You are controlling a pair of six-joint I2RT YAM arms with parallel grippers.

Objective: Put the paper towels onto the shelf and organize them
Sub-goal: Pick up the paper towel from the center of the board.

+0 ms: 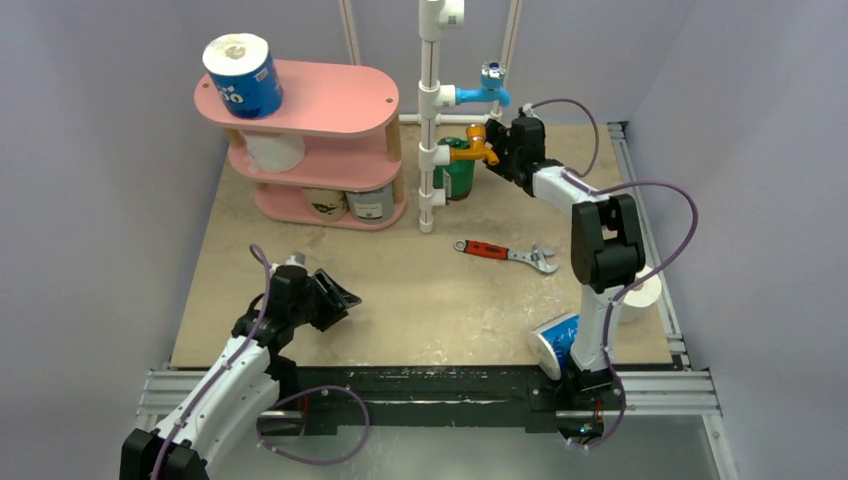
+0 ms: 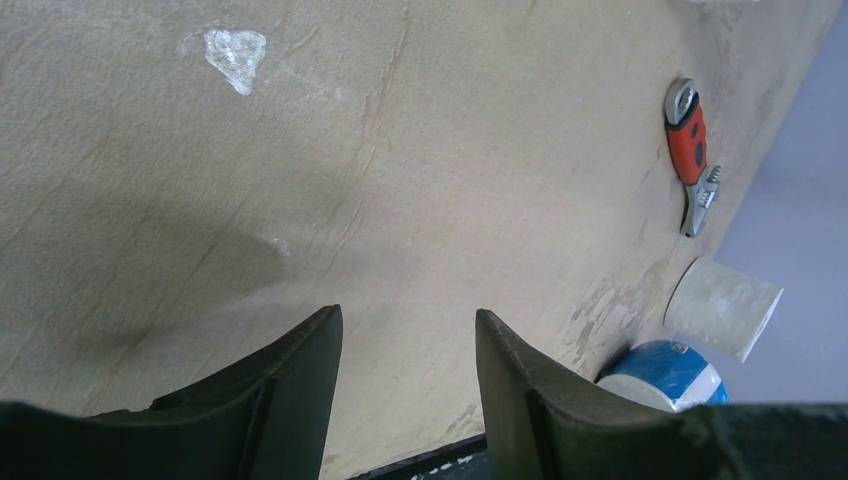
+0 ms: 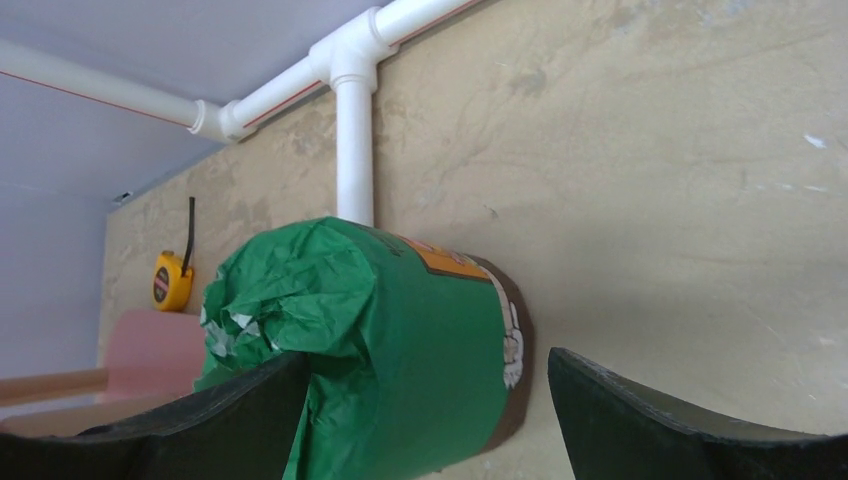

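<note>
The pink shelf [image 1: 330,100] stands at the back left. A blue printed roll [image 1: 241,75] stands on its top board, a white roll [image 1: 272,150] on the middle board, and a brown-patterned roll [image 1: 325,203] and a grey roll [image 1: 370,203] on the bottom. A green-wrapped roll [image 3: 430,340] stands by the pipe frame [image 1: 458,176]. My right gripper [image 3: 428,355] is open with its jaws to the right of that roll; its right finger stands apart from it. My left gripper [image 2: 408,315] is open and empty over bare table at the near left [image 1: 340,298].
A white pipe frame [image 1: 430,120] with blue and orange taps stands next to the green roll. A red-handled wrench [image 1: 505,252] lies mid-table. A blue roll [image 1: 556,343] and a white roll [image 1: 640,295] lie near the right arm's base. A yellow tape measure [image 3: 172,282] lies behind the shelf.
</note>
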